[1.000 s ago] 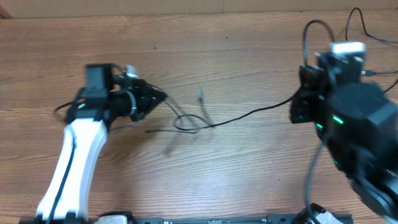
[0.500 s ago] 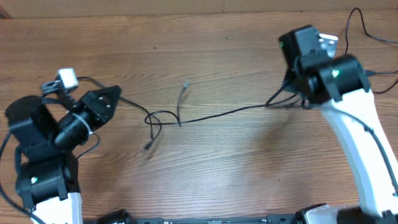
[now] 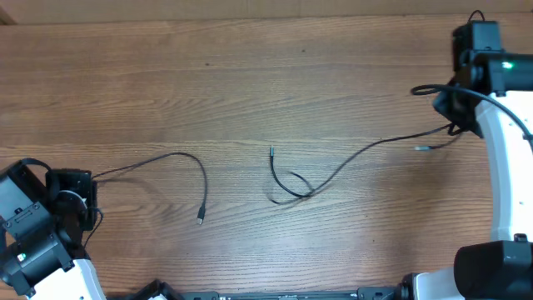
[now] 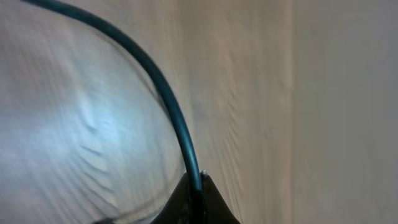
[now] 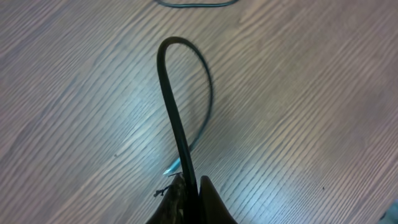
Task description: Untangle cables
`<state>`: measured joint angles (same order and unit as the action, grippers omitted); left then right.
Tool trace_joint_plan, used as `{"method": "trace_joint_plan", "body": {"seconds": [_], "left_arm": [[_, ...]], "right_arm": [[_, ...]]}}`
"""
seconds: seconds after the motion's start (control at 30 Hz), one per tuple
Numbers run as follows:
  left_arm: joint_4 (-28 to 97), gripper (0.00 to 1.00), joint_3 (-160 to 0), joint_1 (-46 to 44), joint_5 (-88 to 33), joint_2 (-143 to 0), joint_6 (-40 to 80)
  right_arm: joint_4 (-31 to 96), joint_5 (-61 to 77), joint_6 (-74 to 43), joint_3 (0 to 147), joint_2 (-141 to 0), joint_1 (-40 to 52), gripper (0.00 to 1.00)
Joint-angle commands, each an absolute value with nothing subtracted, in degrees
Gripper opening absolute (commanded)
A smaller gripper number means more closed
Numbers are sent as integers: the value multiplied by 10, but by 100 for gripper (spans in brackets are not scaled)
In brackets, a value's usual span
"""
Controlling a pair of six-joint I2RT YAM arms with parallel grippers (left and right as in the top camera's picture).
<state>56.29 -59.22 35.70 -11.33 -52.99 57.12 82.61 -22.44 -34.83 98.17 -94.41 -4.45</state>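
My left tool and right tool each clamp one of the thin black cables. The cables are apart, with no loop between them to pull into a knot.

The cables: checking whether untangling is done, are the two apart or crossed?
Apart. Overhead, the left cable and the right cable lie with table showing between them; the right one seems looped on itself.

Probably a lab: robot arms, wooden table.
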Motion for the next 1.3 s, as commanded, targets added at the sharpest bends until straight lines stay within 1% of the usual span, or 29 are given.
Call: {"method": "trace_joint_plan", "body": {"seconds": [0.0, 0.07, 0.2, 0.27, 0.37, 0.47, 0.57, 0.7, 0.9, 1.0, 1.13, 1.2, 1.27], "left_arm": [[572, 4, -598, 364, -28, -533, 584], [572, 4, -598, 363, -46, -540, 553], [572, 5, -598, 363, -134, -557, 456], [572, 4, -598, 363, -184, -569, 396], [578, 4, -598, 363, -224, -588, 341], [595, 4, -598, 363, -223, -609, 328], [604, 4, -598, 363, -223, -630, 322], [606, 4, -598, 363, -223, -655, 322], [611, 4, -598, 363, -221, -686, 316], [611, 5, -598, 363, -221, -698, 316], [611, 4, -598, 363, -221, -702, 317], [611, 4, -598, 363, -221, -702, 317], [611, 4, -598, 363, -221, -702, 317]], "right_arm": [[824, -187, -362, 987, -944, -57, 4], [824, -172, -362, 986, -944, -57, 4], [820, -124, -339, 986, -944, -54, 4], [814, -59, -289, 987, -944, -53, 4], [817, 84, -180, 986, -944, -53, 4], [847, 198, -84, 986, -944, -53, 4], [870, 254, -39, 979, -944, -48, 4], [875, 256, -37, 955, -944, -22, 4], [840, 256, -36, 858, -944, 62, 4], [802, 258, -67, 779, -944, 120, 4], [753, 258, -90, 722, -944, 173, 4], [720, 258, -123, 700, -944, 211, 4], [696, 258, -145, 689, -944, 234, 13]]}}
